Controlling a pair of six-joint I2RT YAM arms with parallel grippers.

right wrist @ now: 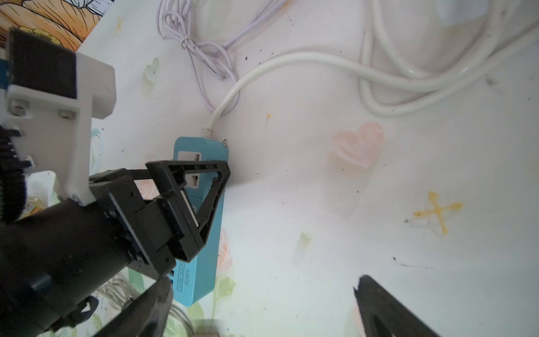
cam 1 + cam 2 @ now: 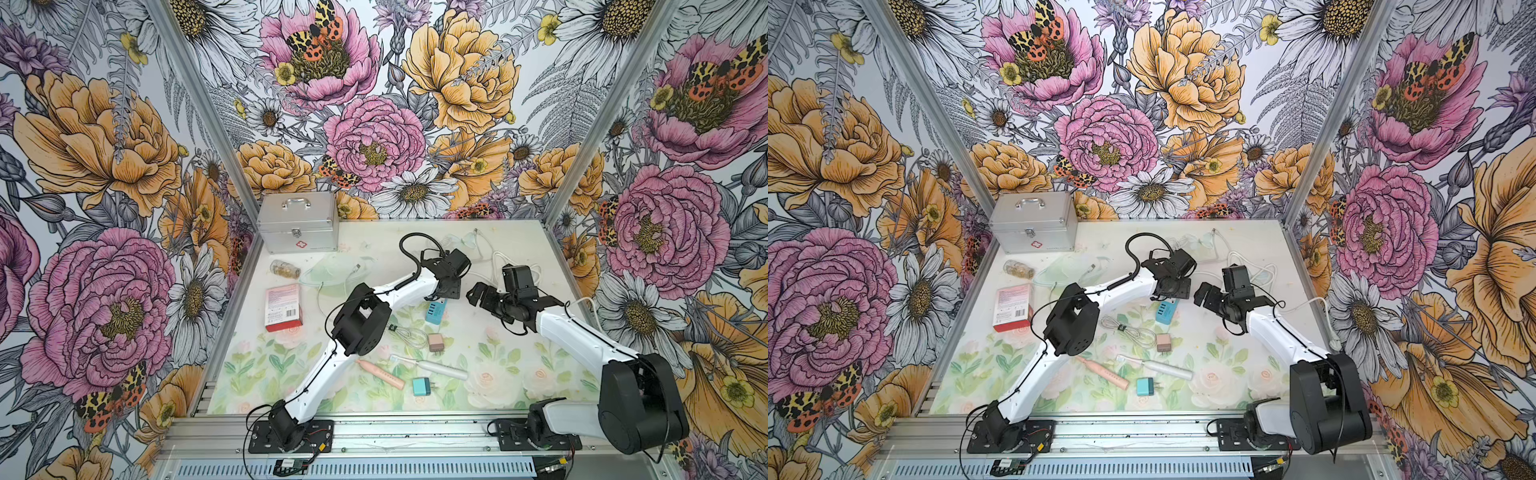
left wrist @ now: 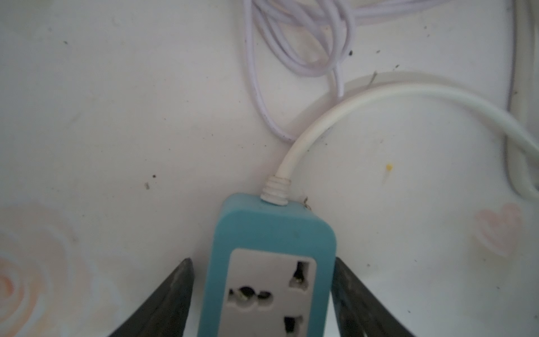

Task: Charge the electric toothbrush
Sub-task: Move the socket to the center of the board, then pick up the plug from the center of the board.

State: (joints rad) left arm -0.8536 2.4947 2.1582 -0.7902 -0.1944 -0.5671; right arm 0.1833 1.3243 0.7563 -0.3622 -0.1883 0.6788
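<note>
Left gripper (image 3: 262, 261) straddles power strip (image 3: 274, 233); white cord (image 3: 379, 90) curls beyond.

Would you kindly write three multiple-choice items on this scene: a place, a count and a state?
1. Where does the metal case stand? A near edge; B middle; C far left corner.
2. How many toothbrushes lie on the table? A one; B two; C four.
3. How is the left gripper? A open, astride the strip; B shut on a toothbrush; C raised, empty.
Answers: 1 C, it sits at the back wall's left end. 2 B, a pink toothbrush and a white toothbrush. 3 A, a finger shows on each side of the strip, with a gap beside one.
</note>
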